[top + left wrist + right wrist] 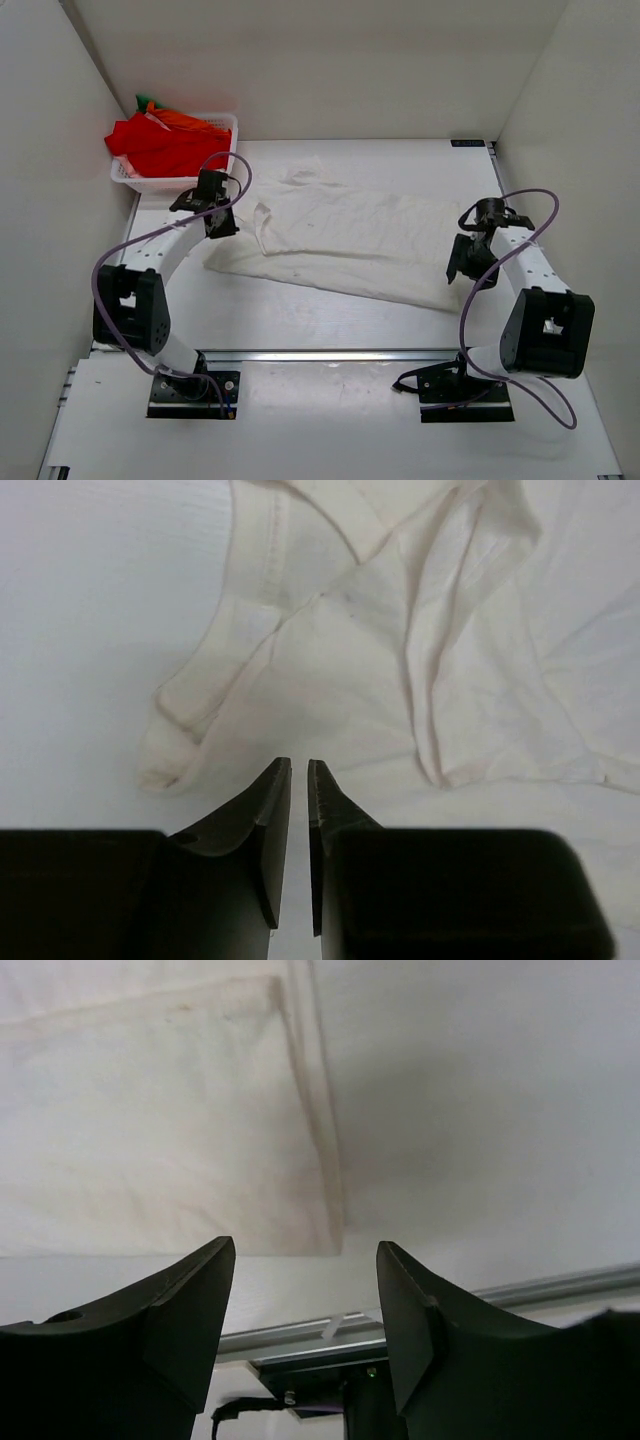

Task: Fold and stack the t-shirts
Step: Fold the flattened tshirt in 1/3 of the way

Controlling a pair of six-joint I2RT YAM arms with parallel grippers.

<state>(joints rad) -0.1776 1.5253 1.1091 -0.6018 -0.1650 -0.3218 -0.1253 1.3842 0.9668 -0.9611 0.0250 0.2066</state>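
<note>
A metal rail [330, 355] runs along the near edge of the tabletop [300, 320], and a broad strip of bare surface lies between it and the cloth.

The right gripper [305, 1245] hangs near the right edge with its jaws wide apart and nothing between them. Its fingertips [222, 1250] sit over the white t-shirt's [150, 1130] right edge just on the far side of its near hem corner, apart from the cloth.

The left gripper [298, 765] is toward the left edge. Its jaws stand only a narrow slit apart and hold nothing. It is poised over the shirt's cloth just beside a crumpled sleeve [190, 720]; whether the tips touch the fabric cannot be told.

The white t-shirt lies spread and wrinkled across the middle of the tabletop, running from the left-back down toward the right-near side, between the two grippers. Bare surface shows left of the sleeve and right of the hem.

At the far left corner a white basket [150, 183] holds a red t-shirt [165, 145], with an orange one [180, 118] and a bit of green [145, 102] behind it.
</note>
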